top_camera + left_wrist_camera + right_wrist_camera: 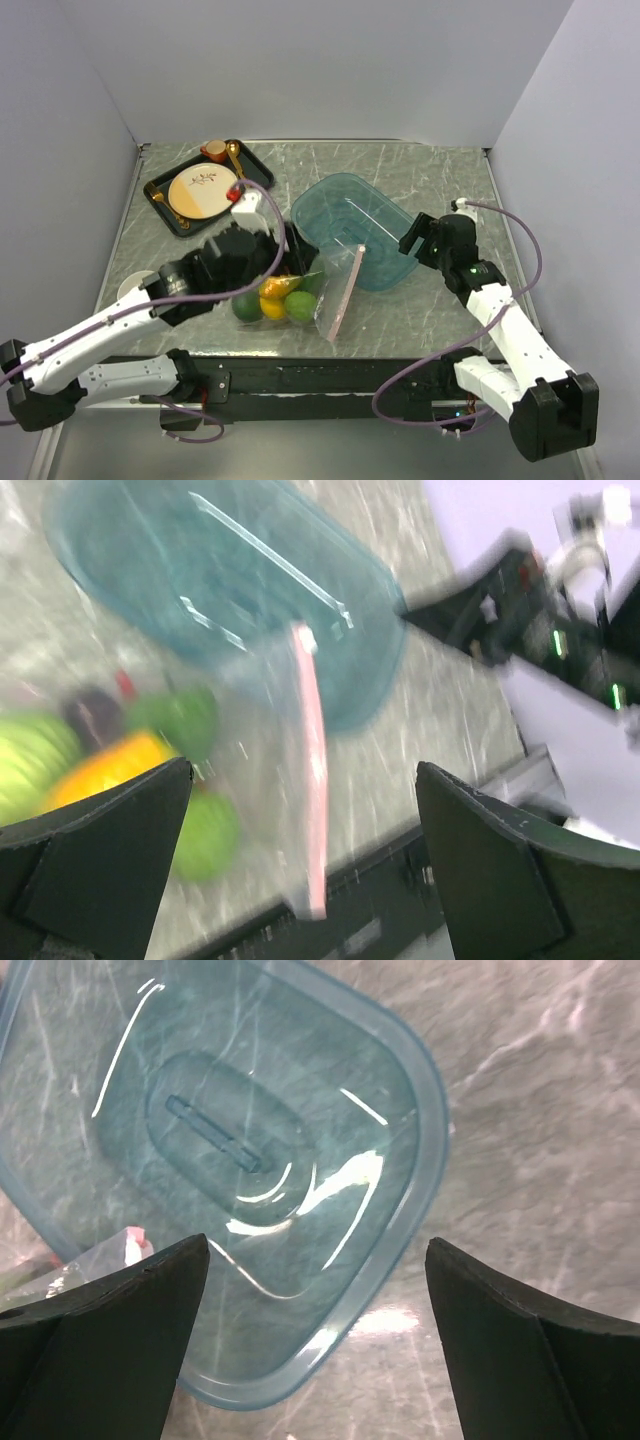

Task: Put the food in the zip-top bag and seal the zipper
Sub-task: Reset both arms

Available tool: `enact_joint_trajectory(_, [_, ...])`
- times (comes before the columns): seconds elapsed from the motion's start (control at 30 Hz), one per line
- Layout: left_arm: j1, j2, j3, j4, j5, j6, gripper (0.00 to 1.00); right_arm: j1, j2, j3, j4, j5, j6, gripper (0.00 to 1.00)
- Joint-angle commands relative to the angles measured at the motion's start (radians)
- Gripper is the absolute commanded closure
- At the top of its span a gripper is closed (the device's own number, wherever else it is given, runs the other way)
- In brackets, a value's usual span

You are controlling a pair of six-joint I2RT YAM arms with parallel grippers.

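The clear zip-top bag lies near the table's front middle. The food sits inside it: green round pieces, a yellow-orange one. Its pale pink zipper runs along the right edge. My left gripper hovers just behind the bag. In the blurred left wrist view the left gripper stands open and empty above the zipper, with the food at left. My right gripper is open and empty over the teal tub's rim, and a bag corner shows at lower left.
The teal tub rests right behind the bag, touching its mouth end. A black tray with a plate, cup and spoons sits at the back left. A white object lies by the left wall. Walls enclose three sides.
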Motion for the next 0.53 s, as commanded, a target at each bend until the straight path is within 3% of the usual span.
enact_joint_trajectory(0.0, [0.163, 0.059, 0.106, 0.032, 0.121, 0.122, 0.01, -0.009, -0.031, 0.053, -0.033, 0.064, -0.047, 0.02])
enact_joint_trajectory(0.23, [0.446, 0.160, 0.208, 0.002, 0.208, 0.203, 0.01, -0.021, -0.056, 0.040, -0.041, 0.077, -0.084, 0.00])
enact_joint_trajectory(0.5, [0.620, 0.194, 0.232, 0.069, 0.203, 0.231, 0.01, -0.034, -0.019, 0.053, -0.041, 0.061, -0.084, 0.00])
